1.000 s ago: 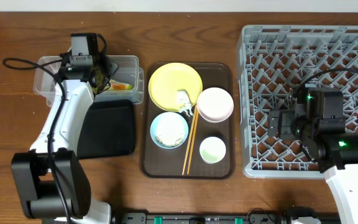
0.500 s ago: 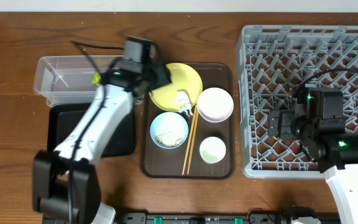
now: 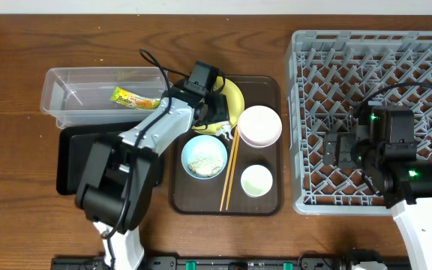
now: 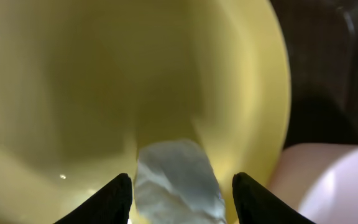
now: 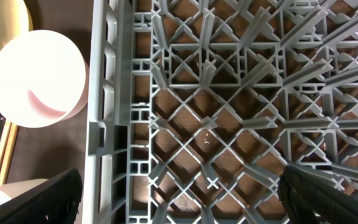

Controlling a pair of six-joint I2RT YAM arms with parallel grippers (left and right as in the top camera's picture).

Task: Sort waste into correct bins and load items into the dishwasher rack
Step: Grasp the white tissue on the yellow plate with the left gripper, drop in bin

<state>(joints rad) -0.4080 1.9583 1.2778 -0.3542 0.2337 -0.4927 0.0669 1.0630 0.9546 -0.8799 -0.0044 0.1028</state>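
Observation:
My left gripper [image 3: 216,118] hangs low over the yellow plate [image 3: 235,97]. In the left wrist view it [image 4: 182,178] is open, with the crumpled white scrap [image 4: 174,167] between its fingers on the plate [image 4: 73,81]. The snack wrapper [image 3: 133,97] lies in the clear tub [image 3: 66,84]. The black tray [image 3: 73,161] lies in front of the tub. The light blue bowl [image 3: 204,156] holds rice. The pinkish bowl [image 3: 259,125], white cup [image 3: 256,180] and chopsticks [image 3: 229,174] lie on the brown tray. My right gripper [image 5: 179,186] is open and empty over the dishwasher rack [image 3: 373,67].
The brown serving tray [image 3: 272,202] sits between the bins and the rack. The right wrist view shows the rack's left wall [image 5: 107,124], the pinkish bowl [image 5: 39,78] and the chopsticks [image 5: 2,155] beside it. Black cables trail behind the left arm.
My left arm has swung right from the clear tub to the yellow plate. The wrapper now lies loose in the tub. The right arm has not moved.

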